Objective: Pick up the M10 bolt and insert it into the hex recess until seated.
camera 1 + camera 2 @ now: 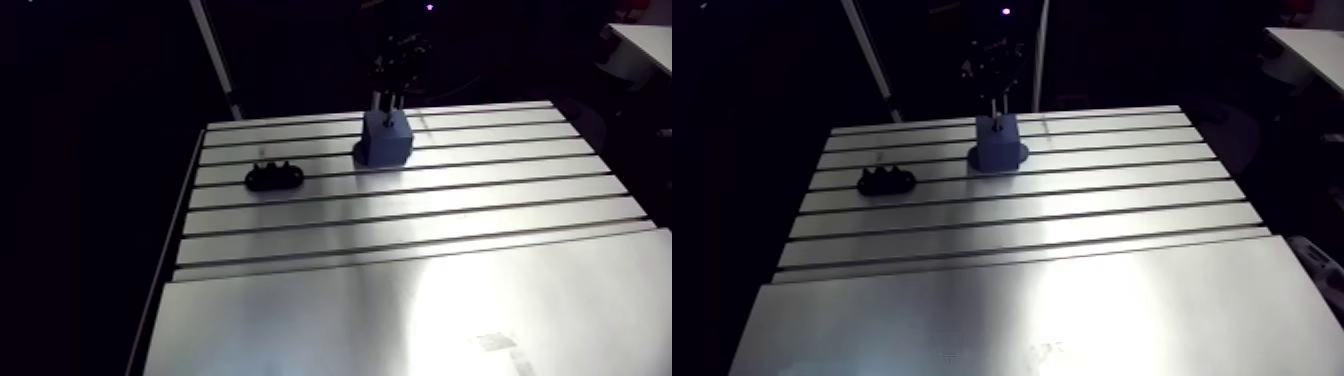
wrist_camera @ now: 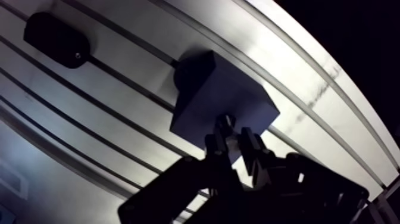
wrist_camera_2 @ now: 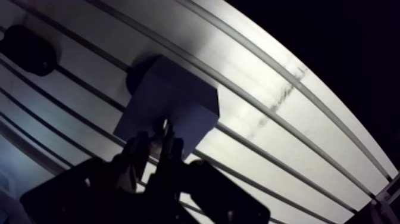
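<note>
1. Dark two-finger gripper sits nearest in the wrist view, its fingers drawn close with only a narrow gap between them.
2. Pinched in that gap is a small shiny steel bolt, its rounded end showing just past the fingertips.
3. Directly under the bolt is the top face of a blue plastic block. I cannot tell whether the bolt touches it, and the fingers and bolt hide the recess.
4. That block stands on a slotted aluminium table. Beyond the block and well apart from it, a black oval holder lies flat.
5. Seen from the arm view, the table's smooth unslotted stretch is nearest, with the slots running across farther back.
6. Toward the far edge the blue block stands upright on a round base, and the gripper hangs straight above it, with pale metal reaching down to the block's top.
7. Off to one side the black holder lies on the slotted part, clear of the block.
</note>
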